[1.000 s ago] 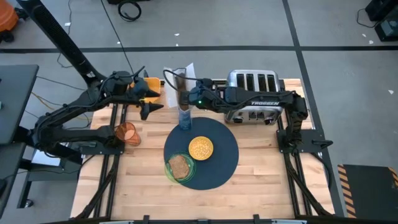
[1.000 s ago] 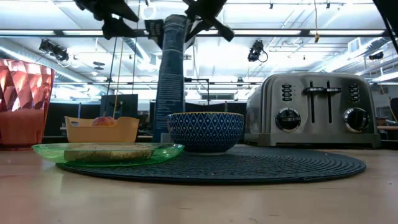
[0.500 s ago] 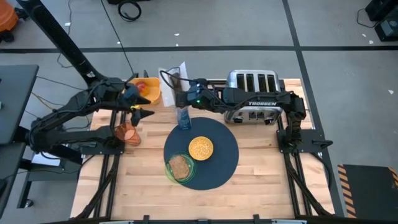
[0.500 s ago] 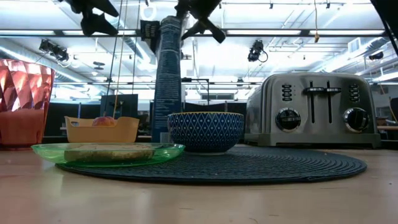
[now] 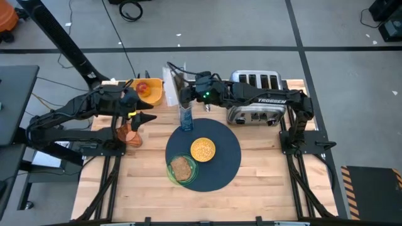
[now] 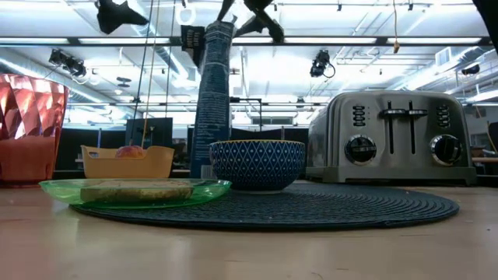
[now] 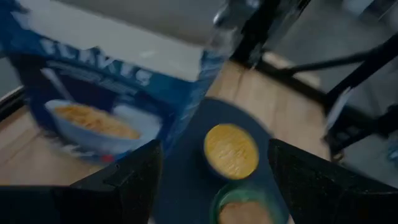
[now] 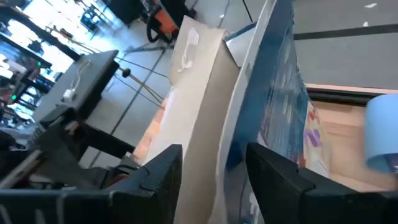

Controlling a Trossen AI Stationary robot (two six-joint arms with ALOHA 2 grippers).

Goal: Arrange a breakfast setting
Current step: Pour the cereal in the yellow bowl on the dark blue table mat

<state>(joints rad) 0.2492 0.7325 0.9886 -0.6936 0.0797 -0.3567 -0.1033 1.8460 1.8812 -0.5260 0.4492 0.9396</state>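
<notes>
A tall blue cereal box stands at the far left rim of the round dark mat, its top leaning a little. My right gripper is open, one finger on either side of the box's top edge. On the mat sit the yellow cereal bowl and the green plate with toast. My left gripper hangs open in the air above the orange tumbler, holding nothing. A red apple lies in the orange-yellow tray. My right gripper's fingers flank the cereal box's top end from the table's right, slanting down. Whether either finger still touches the cardboard, I cannot tell. The box rests on its base.
The silver toaster stands at the back right under my right arm. A pale blue cup-like shape shows beside the box in the right wrist view. Bare wood lies along the near edge.
My right gripper has opened at the box's top and risen a little; the box stays on its base, its top now leaning slightly. My left gripper, open throughout, has drawn away from the tray toward the table's left and near edge, over the tumbler.
</notes>
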